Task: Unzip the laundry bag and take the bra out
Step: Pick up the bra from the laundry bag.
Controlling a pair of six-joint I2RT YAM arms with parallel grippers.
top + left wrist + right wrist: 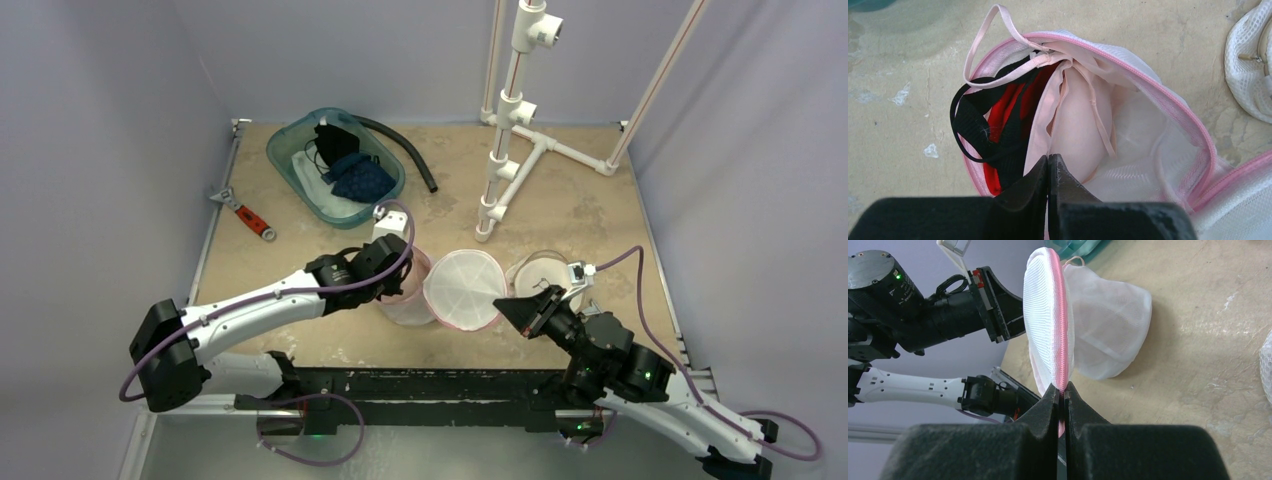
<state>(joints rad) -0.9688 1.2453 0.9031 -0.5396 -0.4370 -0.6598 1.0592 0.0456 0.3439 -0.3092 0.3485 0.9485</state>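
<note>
The white mesh laundry bag point(410, 298) with a pink zipper sits mid-table, unzipped. Its round lid flap point(463, 290) stands on edge. My right gripper point(512, 305) is shut on the flap's pink zipper rim point(1062, 340) and holds it up; its tips point(1061, 390) pinch the rim. In the left wrist view the bag's opening point(1168, 105) shows a pale pink bra point(1080, 120) and a black and red bra point(998, 125) inside. My left gripper point(1049, 161) is at the opening, jaws pressed together on the edge of the pink bra's fabric. A pink strap point(998, 20) loops out over the rim.
A teal bin point(290, 135) of clothes sits at the back left, with a black hose point(405, 150) beside it. A red-handled wrench point(245, 212) lies left. A white PVC stand point(510, 130) is at the back right. Another white mesh bag point(545, 272) lies right of the flap.
</note>
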